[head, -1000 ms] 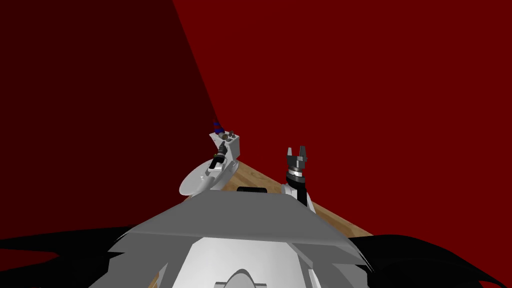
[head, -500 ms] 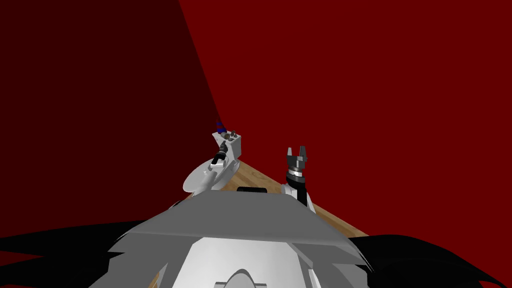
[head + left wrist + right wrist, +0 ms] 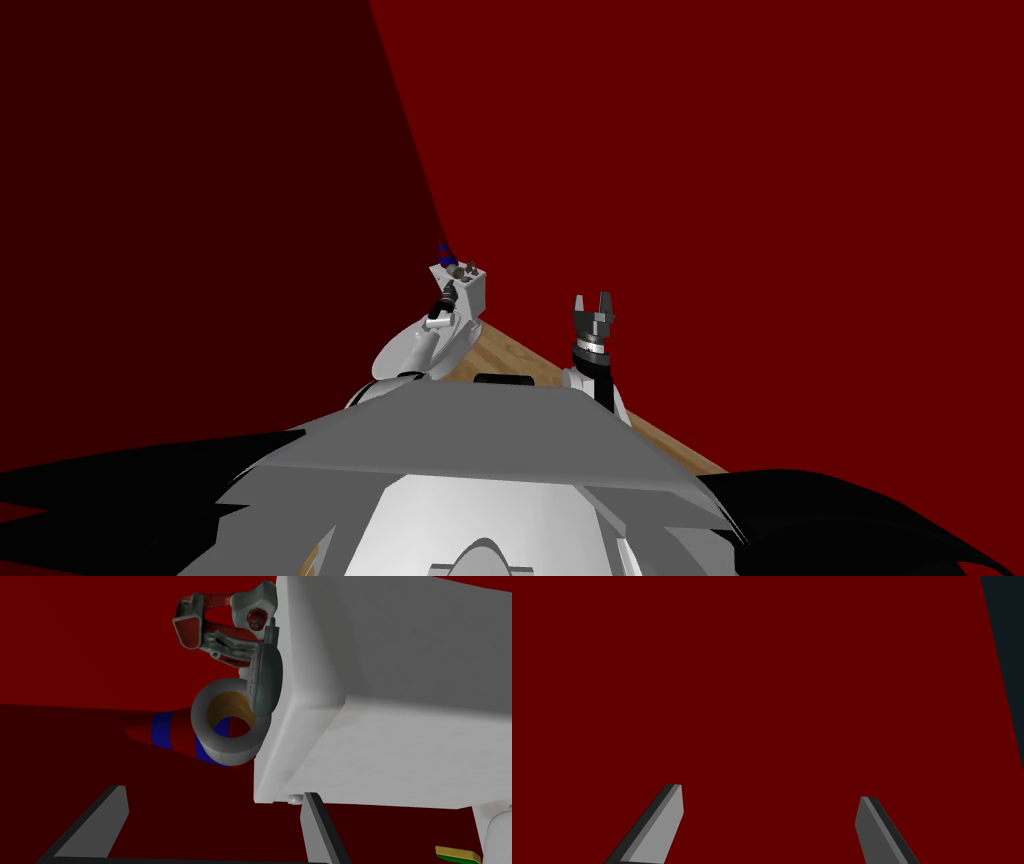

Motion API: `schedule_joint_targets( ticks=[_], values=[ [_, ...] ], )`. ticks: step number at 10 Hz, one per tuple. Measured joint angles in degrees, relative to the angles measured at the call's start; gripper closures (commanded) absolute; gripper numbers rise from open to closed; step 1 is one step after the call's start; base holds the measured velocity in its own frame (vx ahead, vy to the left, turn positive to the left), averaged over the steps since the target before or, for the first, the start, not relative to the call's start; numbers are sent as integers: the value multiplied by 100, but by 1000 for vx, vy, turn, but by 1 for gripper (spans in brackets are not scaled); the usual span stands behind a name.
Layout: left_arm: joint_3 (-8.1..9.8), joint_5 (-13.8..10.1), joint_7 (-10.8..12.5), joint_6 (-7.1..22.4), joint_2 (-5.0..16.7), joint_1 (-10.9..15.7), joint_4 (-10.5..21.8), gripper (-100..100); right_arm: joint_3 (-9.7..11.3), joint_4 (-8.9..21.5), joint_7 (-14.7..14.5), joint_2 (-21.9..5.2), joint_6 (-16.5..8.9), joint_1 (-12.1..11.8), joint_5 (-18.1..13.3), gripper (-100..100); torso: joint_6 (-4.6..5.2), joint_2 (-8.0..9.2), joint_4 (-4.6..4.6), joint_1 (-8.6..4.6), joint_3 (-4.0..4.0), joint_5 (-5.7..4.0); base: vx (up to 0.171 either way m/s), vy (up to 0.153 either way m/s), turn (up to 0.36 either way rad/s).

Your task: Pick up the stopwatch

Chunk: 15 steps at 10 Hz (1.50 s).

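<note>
The stopwatch (image 3: 266,678), a dark grey round disc with a stem, lies on top of a small white box-like stand (image 3: 380,706) near its edge. In the head view it is a tiny dark speck (image 3: 470,267) on that stand (image 3: 468,293), which is against the red wall. My left gripper (image 3: 215,823) is open and just short of the stand's corner. One finger (image 3: 317,826) is close under the stand's edge. In the head view the left gripper (image 3: 447,291) is at the stand's front. My right gripper (image 3: 592,303) is open and held up apart to the right, with nothing between its fingers (image 3: 657,823).
Beside the stopwatch on the stand are a grey ring with a tan inside (image 3: 227,721), a red and grey tool (image 3: 215,623) and a red and blue cone-like thing (image 3: 160,728). Red walls meet in a corner behind. A strip of wooden floor (image 3: 515,352) runs to the right.
My left arm has reached a little further toward the stand. The head view has shifted slightly, so the stand sits a bit further right. The right arm has not moved.
</note>
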<state>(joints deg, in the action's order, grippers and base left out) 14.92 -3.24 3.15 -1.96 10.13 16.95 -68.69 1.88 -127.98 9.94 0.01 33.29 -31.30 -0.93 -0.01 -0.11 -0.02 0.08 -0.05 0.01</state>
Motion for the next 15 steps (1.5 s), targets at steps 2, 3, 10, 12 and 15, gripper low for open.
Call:
schedule_joint_targets(
  ticks=[2, 3, 10, 12, 15],
  values=[
    [162, 35, -11, 209, -53, 368, 364, -100, 0, 0, 0, 0, 0, 0, 0, 0, 0, -7, -1, 7, -4, 1, 41, 52, 63],
    [229, 38, -6, 320, -58, 545, 550, -100, 0, 0, 0, 0, 0, 0, 0, 0, -1, -10, -2, 10, -6, 2, 49, 55, 56],
    [680, 130, -22, 959, -516, 1656, 1446, -100, 0, 0, 0, 0, 0, 0, 0, 0, 0, -10, -3, 1, -6, 1, 45, 43, 38],
    [766, 152, -29, 1108, -809, 1869, 1495, -100, 0, 0, 0, 0, 0, 0, 0, 0, 1, -5, -2, -5, -4, 0, 31, 19, 16],
    [771, 145, -23, 1111, -943, 1910, 1527, -100, 1, 0, 0, 0, 0, 1, 0, 0, -1, 8, 0, -9, 4, -1, 3, -5, -64]
  ],
)
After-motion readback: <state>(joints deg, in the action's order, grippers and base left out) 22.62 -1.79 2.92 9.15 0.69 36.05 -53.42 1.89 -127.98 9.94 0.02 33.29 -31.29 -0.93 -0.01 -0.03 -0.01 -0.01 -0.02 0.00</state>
